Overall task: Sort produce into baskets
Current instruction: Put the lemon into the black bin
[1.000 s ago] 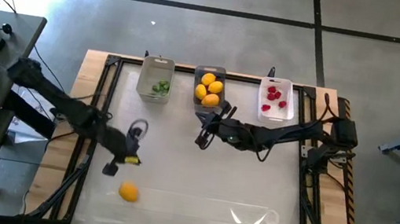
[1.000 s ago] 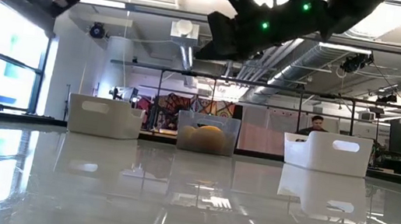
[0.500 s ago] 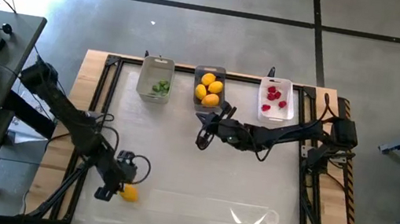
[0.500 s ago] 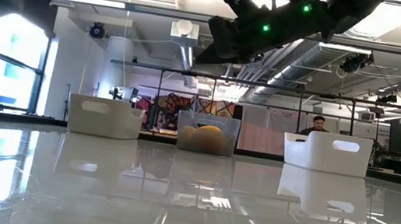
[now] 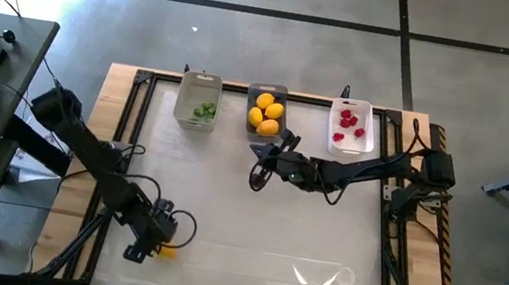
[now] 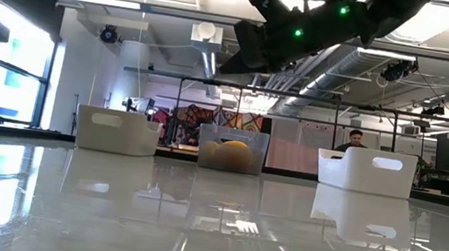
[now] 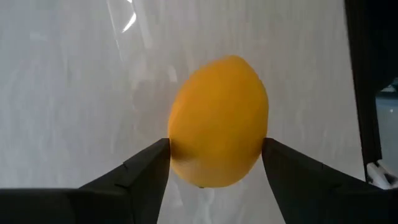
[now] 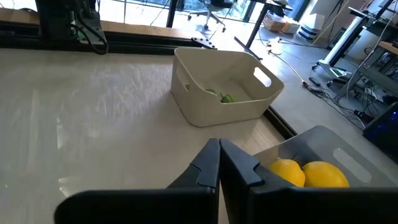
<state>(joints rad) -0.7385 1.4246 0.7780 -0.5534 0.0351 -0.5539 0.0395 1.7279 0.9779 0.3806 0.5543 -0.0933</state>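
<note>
Across the glossy white table (image 5: 252, 223) I see my two dark arms reaching in from opposite sides, and at its far edge the three baskets stand in a row, well apart from each other. My left arm stretches down toward the near left corner, while my right arm lies across the middle of the table, just in front of the centre tub.

On my left sits the clear basket (image 5: 198, 101) with a few green bits (image 5: 205, 110) at its bottom; my right wrist view shows them too (image 8: 222, 96). Between the other two, the dark grey basket (image 5: 266, 112) holds yellow lemons and orange round fruits (image 5: 266, 114), piled touching one another. On my right, the white basket (image 5: 351, 128) carries several red berries (image 5: 348, 123) scattered on its floor.

My right gripper (image 5: 255, 177) hangs above the table just short of the grey tub, and its fingers (image 8: 211, 163) are pressed flat together with nothing between them.

My left gripper (image 5: 147, 246) is down at the near left of the table. In its wrist view its jaws stand wide, one finger (image 7: 152, 163) on each side of a lone lemon (image 7: 219, 129) that lies on the table surface. Each tip sits just at the fruit's flank, and I cannot tell whether they touch it. From above, only a sliver of that lemon (image 5: 168, 249) peeks out beside the gripper.
</note>
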